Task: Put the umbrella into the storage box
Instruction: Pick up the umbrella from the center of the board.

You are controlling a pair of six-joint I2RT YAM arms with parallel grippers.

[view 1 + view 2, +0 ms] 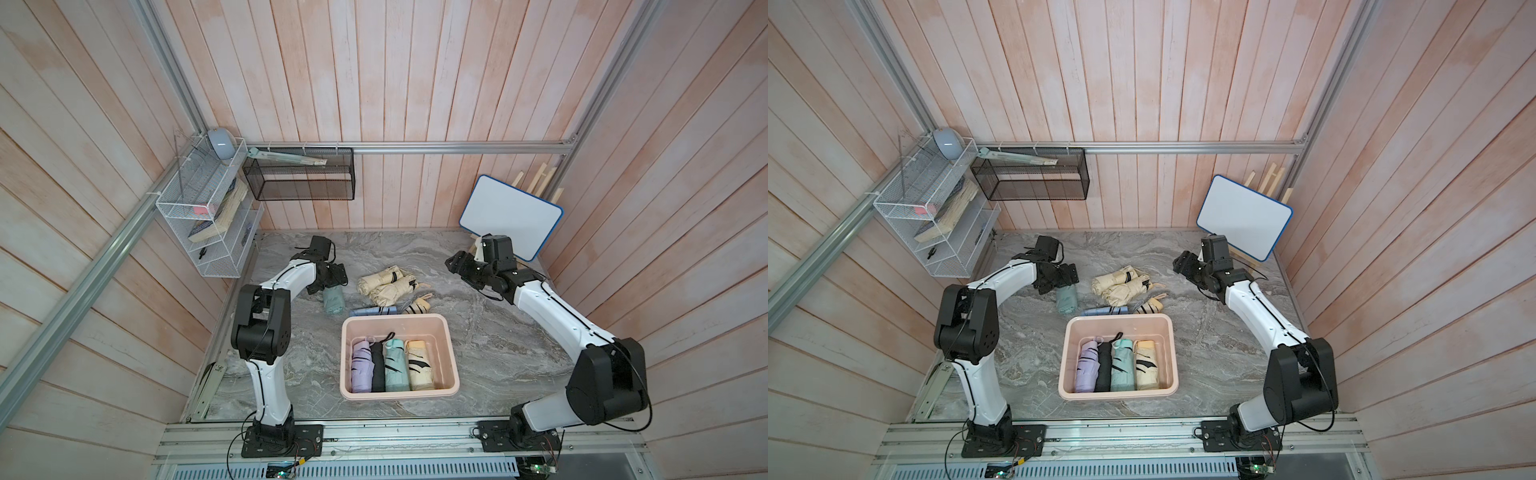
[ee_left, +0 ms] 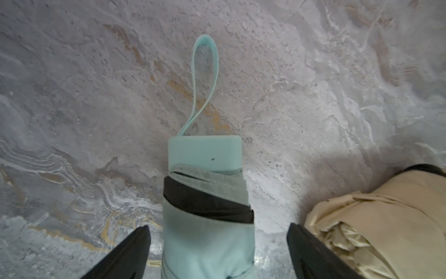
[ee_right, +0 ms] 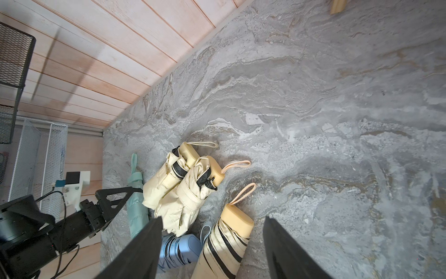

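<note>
You're at the pick-up: your left gripper stands open astride the mint umbrella, which lies on the table just beyond the far-left corner of the storage box, so next close squarely on its body, lift clear of the rim, and lower it inside.

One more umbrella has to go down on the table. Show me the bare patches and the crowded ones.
Bare marble lies between the storage box and the right arm, and along the back wall up to the whiteboard. Inside the box, a strip is free beside the cream umbrella. Crowded: the loose umbrella pile behind the box.
</note>
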